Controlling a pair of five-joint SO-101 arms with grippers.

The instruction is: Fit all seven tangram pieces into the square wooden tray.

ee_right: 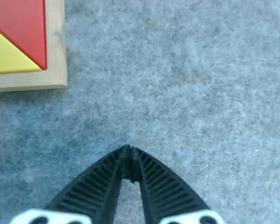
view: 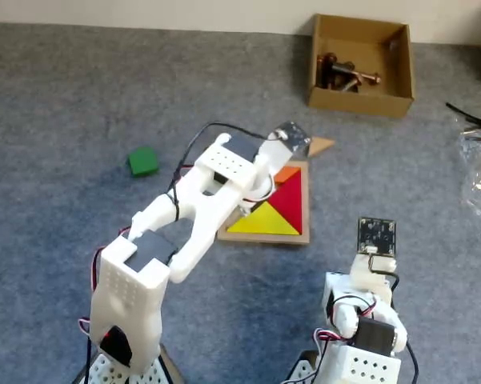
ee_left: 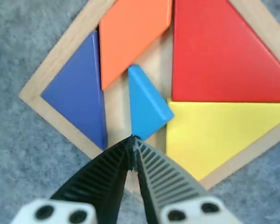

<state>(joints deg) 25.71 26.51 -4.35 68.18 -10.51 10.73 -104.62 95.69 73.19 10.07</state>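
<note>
Left wrist view: we are noting the left gripper pressed together at the crooked light blue triangle; pushing risks jamming it against the yellow triangle

The left arm and the right arm have white plastic shells with rows of small holes, black motors and thin red and black cables. The left pincer and the right pincer have black ribbed fingers.
</note>
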